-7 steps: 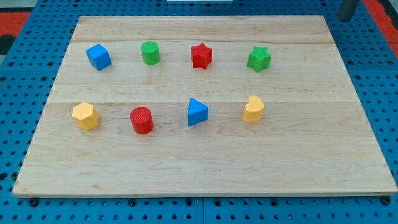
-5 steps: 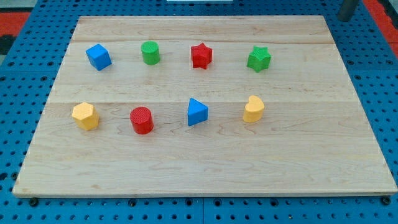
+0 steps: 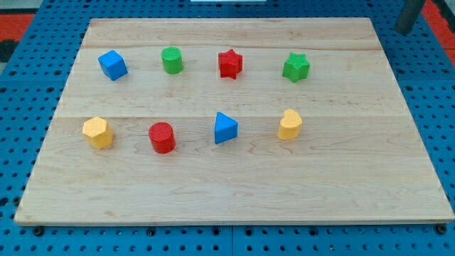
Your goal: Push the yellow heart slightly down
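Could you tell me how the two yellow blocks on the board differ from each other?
The yellow heart has a notched, lobed top, while the yellow hexagon has flat faceted sides. The heart sits toward the view's right, beside the blue triangle; the hexagon sits at the view's left, beside the red cylinder. The heart lies nearer my tip, which is off the board at the view's top right. Both share the lower row and colour.

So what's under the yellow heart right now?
The yellow heart sits flat on the bare wooden board, nothing else visibly beneath it. The contact patch itself is hidden. My tip is far off, top right.
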Robot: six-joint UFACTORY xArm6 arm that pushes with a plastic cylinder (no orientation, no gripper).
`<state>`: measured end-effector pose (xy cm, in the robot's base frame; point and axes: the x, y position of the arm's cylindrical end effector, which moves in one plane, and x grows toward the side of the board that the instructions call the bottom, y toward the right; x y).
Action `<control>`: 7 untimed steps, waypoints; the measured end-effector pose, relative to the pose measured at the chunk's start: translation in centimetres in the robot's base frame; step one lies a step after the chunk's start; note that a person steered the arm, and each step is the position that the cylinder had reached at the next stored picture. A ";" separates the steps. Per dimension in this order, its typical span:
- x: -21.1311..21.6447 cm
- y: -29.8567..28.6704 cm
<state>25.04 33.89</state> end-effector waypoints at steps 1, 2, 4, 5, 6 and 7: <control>4.1 -3.5; 9.2 -6.5; 12.8 -15.9; 13.6 -22.9; 15.3 -28.2; 17.1 -28.4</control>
<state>42.10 5.45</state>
